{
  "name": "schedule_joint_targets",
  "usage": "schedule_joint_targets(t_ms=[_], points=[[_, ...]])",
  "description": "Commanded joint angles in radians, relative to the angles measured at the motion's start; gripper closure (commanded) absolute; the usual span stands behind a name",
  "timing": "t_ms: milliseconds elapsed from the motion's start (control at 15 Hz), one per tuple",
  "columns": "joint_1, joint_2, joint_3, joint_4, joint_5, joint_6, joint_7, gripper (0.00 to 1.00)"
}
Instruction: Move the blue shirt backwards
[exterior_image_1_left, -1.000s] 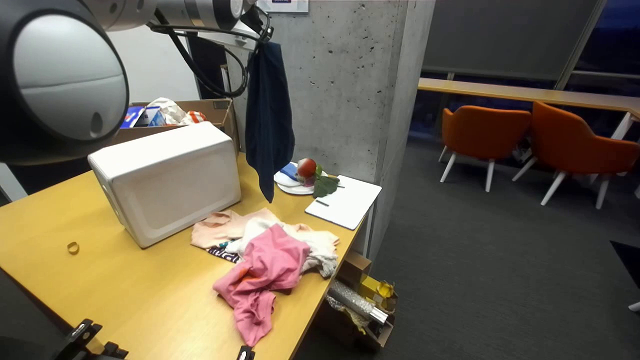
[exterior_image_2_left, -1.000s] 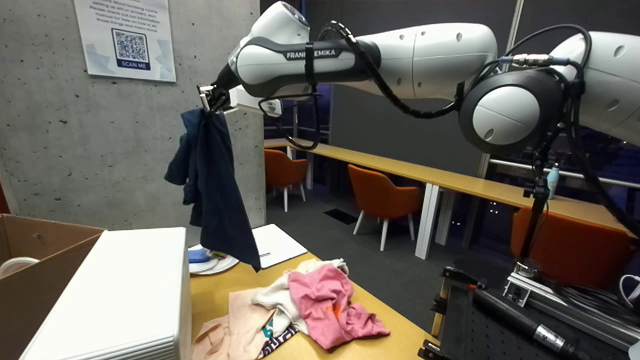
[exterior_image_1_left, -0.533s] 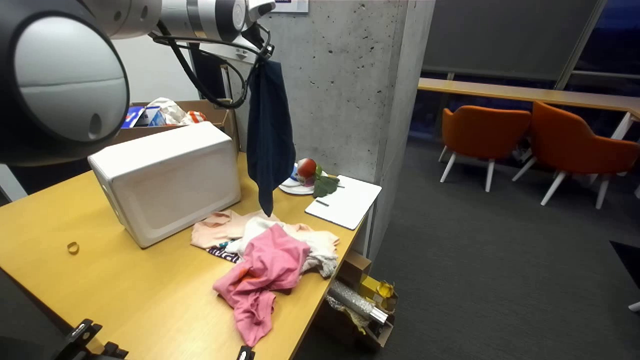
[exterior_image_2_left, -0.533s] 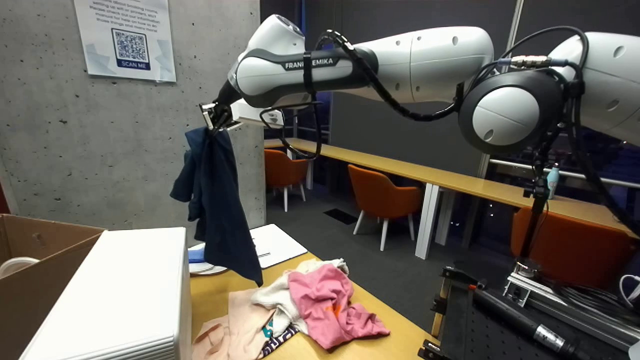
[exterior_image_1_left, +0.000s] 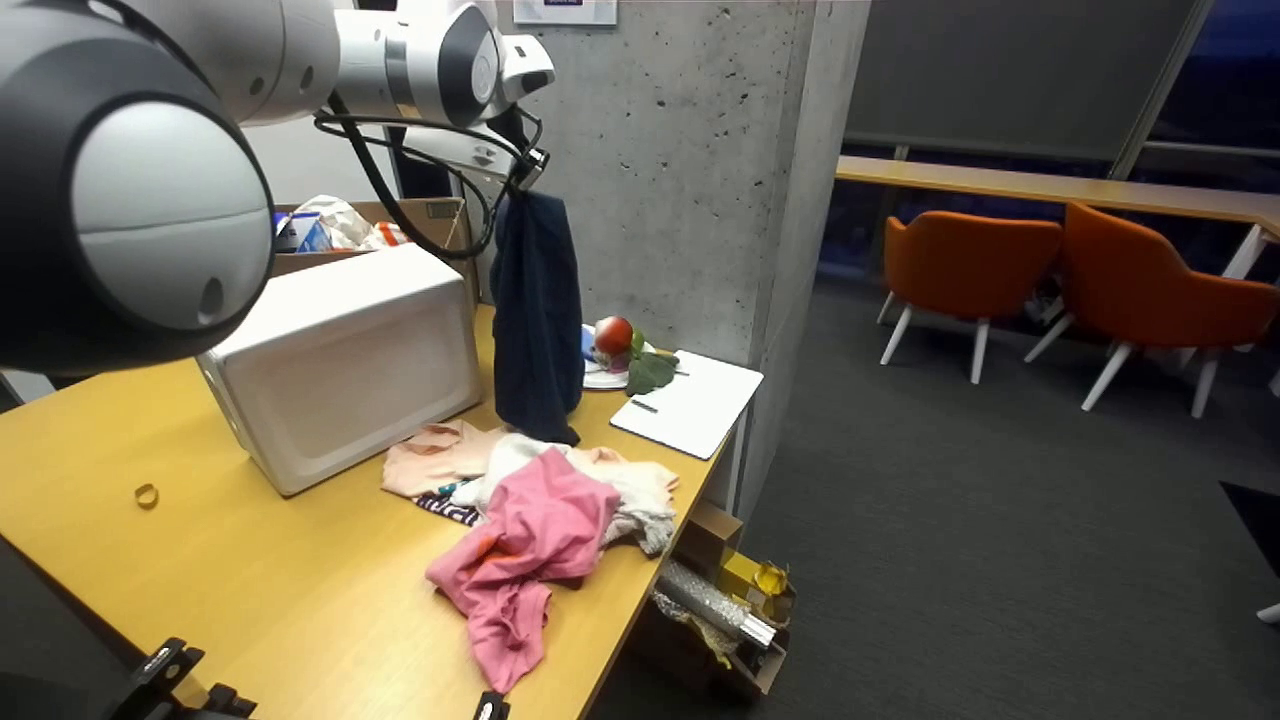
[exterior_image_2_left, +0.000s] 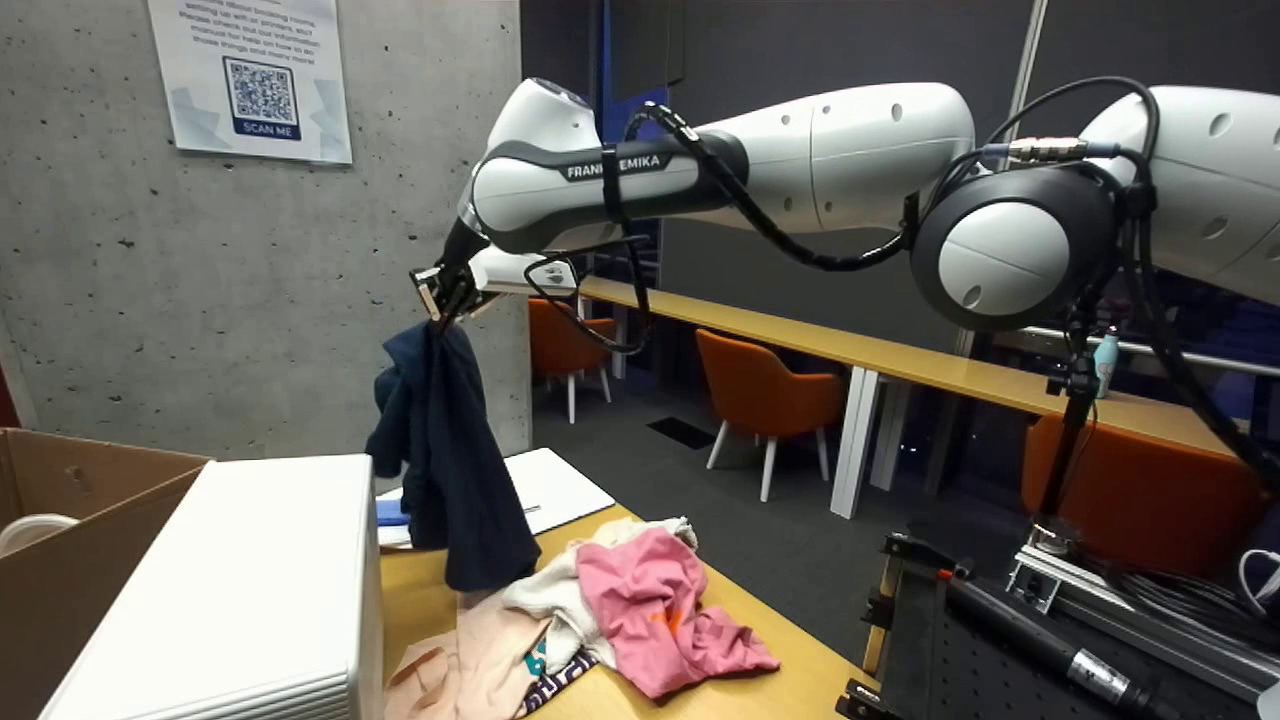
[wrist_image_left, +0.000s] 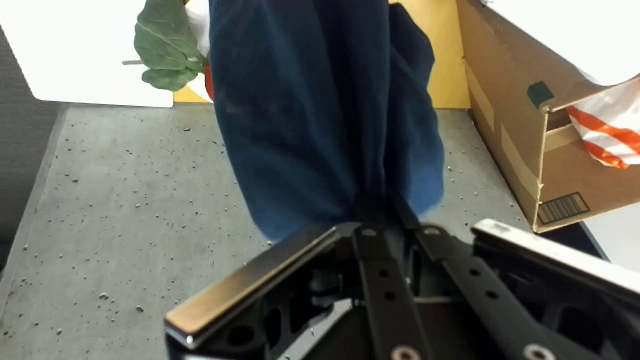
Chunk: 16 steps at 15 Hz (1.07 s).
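Observation:
The dark blue shirt hangs bunched from my gripper and shows in both exterior views (exterior_image_1_left: 538, 320) (exterior_image_2_left: 458, 470). Its lower end is at the back edge of the clothes pile, by the peach shirt (exterior_image_1_left: 445, 455); its tip looks folded, but I cannot tell for sure whether it rests on anything. My gripper (exterior_image_2_left: 440, 322) is shut on the shirt's top, well above the table. In the wrist view, the fingers (wrist_image_left: 382, 200) pinch the shirt (wrist_image_left: 305, 110), which fills the upper middle. The exact pinch point is dark and partly hidden.
A pink shirt (exterior_image_1_left: 535, 530) and white cloth (exterior_image_2_left: 560, 595) lie in the pile on the table (exterior_image_1_left: 250, 590). A white box (exterior_image_1_left: 350, 370) stands beside it. Behind are a cardboard box (wrist_image_left: 505, 115), concrete pillar (exterior_image_1_left: 680, 200), white board (exterior_image_1_left: 690, 405), and plate with a tomato (exterior_image_1_left: 613, 336).
My gripper has moved down with the shirt in its grip. The shirt's lower end has dropped to the back of the pile, and its pointed tip now looks rounded. The pile has not moved.

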Motion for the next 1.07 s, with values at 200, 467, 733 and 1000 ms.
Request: schedule_joint_targets(t_ms=[200, 467, 733, 1000], points=[[-0.001, 0.039, 0.003, 0.039, 0.002, -0.048, 0.027, 0.36], [0.002, 0.013, -0.010, 0.014, -0.007, -0.132, 0.053, 0.06], [0.007, -0.032, -0.034, -0.016, -0.025, -0.256, 0.087, 0.00], [0.013, -0.069, -0.073, -0.016, -0.061, -0.412, 0.122, 0.00]])
